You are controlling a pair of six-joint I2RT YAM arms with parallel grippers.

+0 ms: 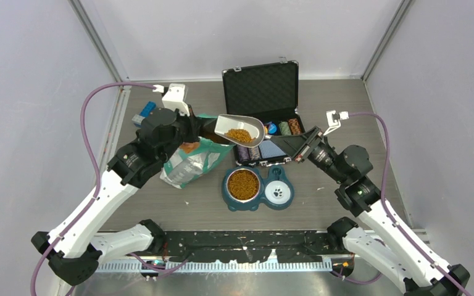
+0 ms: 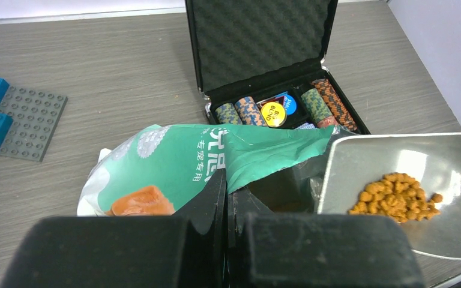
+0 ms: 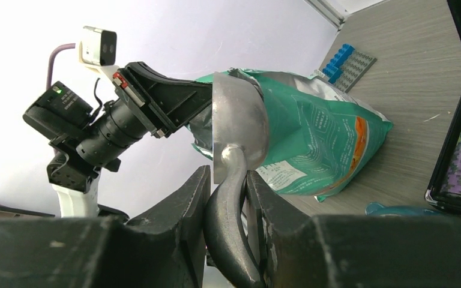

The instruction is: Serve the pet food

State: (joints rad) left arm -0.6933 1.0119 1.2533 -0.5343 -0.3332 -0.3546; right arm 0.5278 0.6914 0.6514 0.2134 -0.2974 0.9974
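Pet food (image 1: 239, 134) sits as a loose, light heap in the scoop (image 1: 227, 125) ahead of the right gripper (image 3: 228, 201), whose jaws clamp the handle. I judge that carrying it level by the handle stops pellets rolling off. Beyond, the left gripper (image 2: 227, 201) pinches the bag (image 2: 174, 159) rim. Only the top view shows the whole bowl (image 1: 225, 190); the right wrist sees the scoop's underside.

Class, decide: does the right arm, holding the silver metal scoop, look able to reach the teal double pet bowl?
Probably yes: the right hand holds the silver metal scoop just beyond the teal double pet bowl, with nothing between; the green food bag lies aside.
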